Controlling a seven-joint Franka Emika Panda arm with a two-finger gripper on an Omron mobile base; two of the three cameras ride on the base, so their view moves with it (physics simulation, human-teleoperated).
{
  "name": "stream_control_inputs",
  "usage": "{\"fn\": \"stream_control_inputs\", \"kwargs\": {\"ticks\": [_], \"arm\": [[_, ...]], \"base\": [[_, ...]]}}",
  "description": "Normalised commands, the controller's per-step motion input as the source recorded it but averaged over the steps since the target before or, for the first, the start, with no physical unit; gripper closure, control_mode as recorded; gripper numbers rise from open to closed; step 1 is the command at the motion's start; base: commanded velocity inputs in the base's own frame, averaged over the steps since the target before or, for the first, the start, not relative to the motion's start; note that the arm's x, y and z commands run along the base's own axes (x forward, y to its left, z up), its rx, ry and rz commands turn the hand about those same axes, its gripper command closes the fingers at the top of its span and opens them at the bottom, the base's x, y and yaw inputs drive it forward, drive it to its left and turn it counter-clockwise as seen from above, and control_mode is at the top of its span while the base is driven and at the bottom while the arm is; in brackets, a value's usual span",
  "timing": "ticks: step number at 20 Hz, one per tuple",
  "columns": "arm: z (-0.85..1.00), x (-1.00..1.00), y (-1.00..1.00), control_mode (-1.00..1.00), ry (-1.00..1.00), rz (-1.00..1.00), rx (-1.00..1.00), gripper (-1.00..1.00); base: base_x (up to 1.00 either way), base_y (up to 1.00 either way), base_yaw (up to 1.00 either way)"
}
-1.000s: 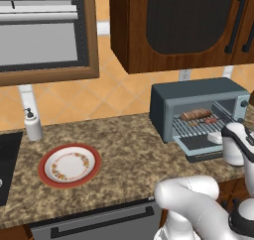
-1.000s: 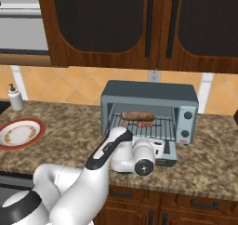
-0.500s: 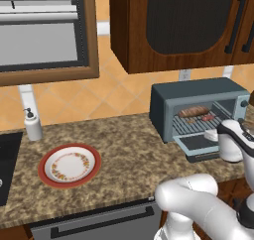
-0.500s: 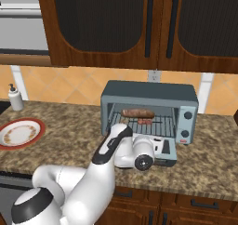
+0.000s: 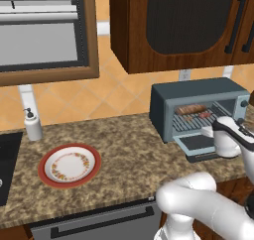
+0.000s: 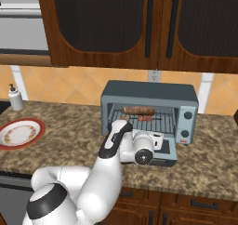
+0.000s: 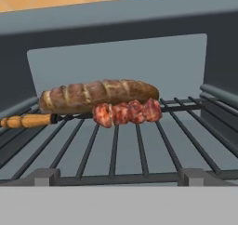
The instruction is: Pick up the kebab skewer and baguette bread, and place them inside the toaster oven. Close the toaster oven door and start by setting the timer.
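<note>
**kitchen_lurker:** so where are you at with the toaster oven job? food in yet?

**me:** yep, loading part looks done. The baguette bread is lying across the wire rack toward the back, and the kebab skewer is right in front of it, touching or nearly so, wooden handle end sticking out to one side. Both are inside the toaster oven. My end effector is just outside the oven mouth, over the dropped door, jaws spread wide, holding nothing.

**kitchen_lurker:** and the door?

**me:** toaster oven door is still folded down flat over the bench, so that's what's left: finish pushing the rack in, swing the door up shut, then turn the timer knob on the right-hand strip. I'd guess I need to back my hand off the door before I can lift it. The plate is way off to the side, nothing on it.
</note>
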Motion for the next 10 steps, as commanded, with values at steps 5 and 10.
{"fn": "stream_control_inputs", "kwargs": {"ticks": [5, 10], "arm": [[0.0, 0.23, 0.0, -1.0, 0.0, 0.0, 0.0, -1.0], [0.0, 0.22, 0.0, -1.0, 0.0, 0.0, 0.0, -1.0]], "base": [[0.0, 0.0, 0.0], [0.0, 0.0, 0.0]]}}
